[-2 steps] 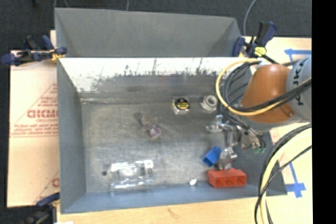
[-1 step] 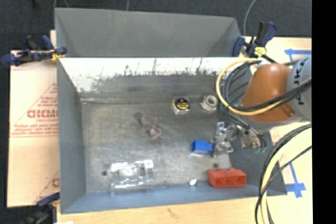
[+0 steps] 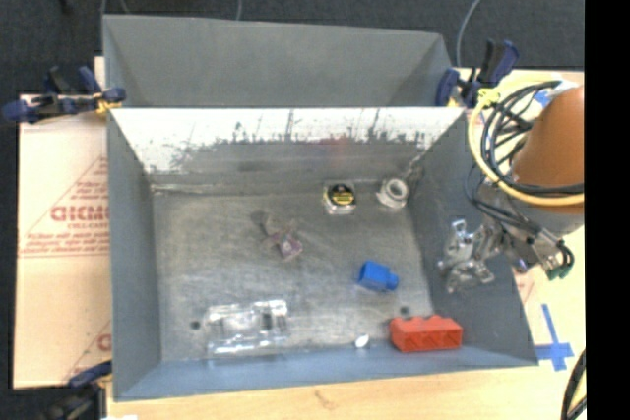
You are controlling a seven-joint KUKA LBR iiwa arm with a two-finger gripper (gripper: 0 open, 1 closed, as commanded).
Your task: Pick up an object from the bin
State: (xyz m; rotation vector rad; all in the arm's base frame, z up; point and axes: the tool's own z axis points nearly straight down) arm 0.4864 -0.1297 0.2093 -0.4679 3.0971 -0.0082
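Observation:
My gripper (image 3: 463,263) hangs over the bin's right sloping wall, its metal fingers pointing left and down; nothing shows between them. Nearest below it, a red rectangular block (image 3: 425,333) lies in the front right corner. A small blue block (image 3: 376,276) rests on the floor to the left of the gripper. A tiny white bit (image 3: 361,342) sits beside the red block.
Against the back wall lie a yellow-and-black tape measure (image 3: 339,198) and a small white roll (image 3: 393,193). A small purplish-grey piece (image 3: 283,240) is mid-floor. A clear plastic item (image 3: 246,324) lies at the front left. The arm with its orange cover stands right of the bin.

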